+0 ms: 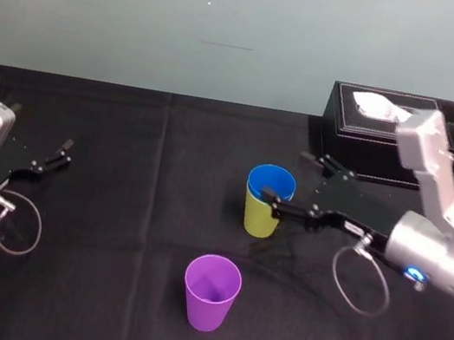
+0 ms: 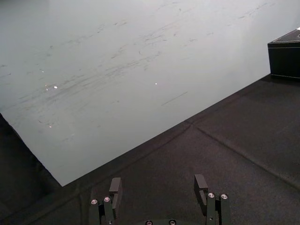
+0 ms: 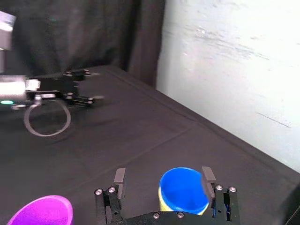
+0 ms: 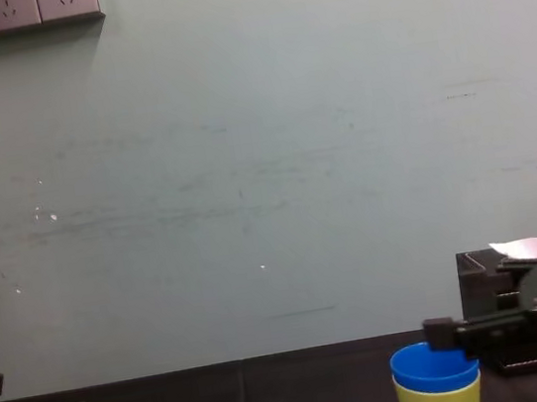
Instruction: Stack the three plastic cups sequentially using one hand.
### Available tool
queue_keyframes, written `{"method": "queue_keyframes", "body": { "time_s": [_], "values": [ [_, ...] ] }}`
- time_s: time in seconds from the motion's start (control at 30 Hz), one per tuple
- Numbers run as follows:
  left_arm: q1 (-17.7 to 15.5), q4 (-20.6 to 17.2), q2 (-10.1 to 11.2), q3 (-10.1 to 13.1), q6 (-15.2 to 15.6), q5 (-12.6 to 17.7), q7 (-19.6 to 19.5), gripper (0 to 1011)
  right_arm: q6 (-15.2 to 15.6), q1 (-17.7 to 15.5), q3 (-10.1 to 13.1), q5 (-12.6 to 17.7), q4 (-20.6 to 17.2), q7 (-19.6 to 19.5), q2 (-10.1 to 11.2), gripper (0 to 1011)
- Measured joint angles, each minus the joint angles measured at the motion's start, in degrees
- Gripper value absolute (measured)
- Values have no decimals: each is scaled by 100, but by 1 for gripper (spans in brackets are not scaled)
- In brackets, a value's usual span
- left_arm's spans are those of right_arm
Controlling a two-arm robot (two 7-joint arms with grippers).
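Cups stand in two spots on the black table. The blue cup sits nested in the lime yellow-green cup mid-table, between the spread fingers of the right gripper, close against one finger. That gripper is wide and clamps nothing. The purple cup stands alone, nearer the robot. The left gripper is parked far left, fingers apart.

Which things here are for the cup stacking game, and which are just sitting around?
For the job: blue cup, nested in the yellow-green cup; purple cup; right gripper, jaws open by the blue cup.
Just lying about: black tissue box; left gripper, parked at the left.
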Motion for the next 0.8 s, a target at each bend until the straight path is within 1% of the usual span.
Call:
{"method": "queue_keyframes", "body": {
  "time_s": [0.03,0.13,0.2,0.33,0.37,0.4,0.47,0.53,0.67,0.8],
  "values": [
    [0,0,0,0,0,0,0,1011,-65,-94,45,101,-87,99,103,1003],
    [0,0,0,0,0,0,0,1011,-152,-238,102,248,-208,246,258,1003],
    [0,0,0,0,0,0,0,1011,-289,-429,161,431,-335,437,470,1003],
    [0,0,0,0,0,0,0,1011,-489,-631,189,574,-438,640,696,1003],
    [0,0,0,0,0,0,0,1011,-489,-631,189,574,-438,640,696,1003],
    [0,0,0,0,0,0,0,1011,-571,-704,190,609,-465,709,782,1003],
    [0,0,0,0,0,0,0,1011,-662,-767,184,616,-486,777,855,1003],
    [0,0,0,0,0,0,0,1011,-831,-871,139,614,-506,902,976,1003],
    [0,0,0,0,0,0,0,1011,-976,-944,56,582,-503,1027,1069,1003],
    [0,0,0,0,0,0,0,1011,-1070,-984,-54,515,-464,1122,1114,1003]
  ]
}}
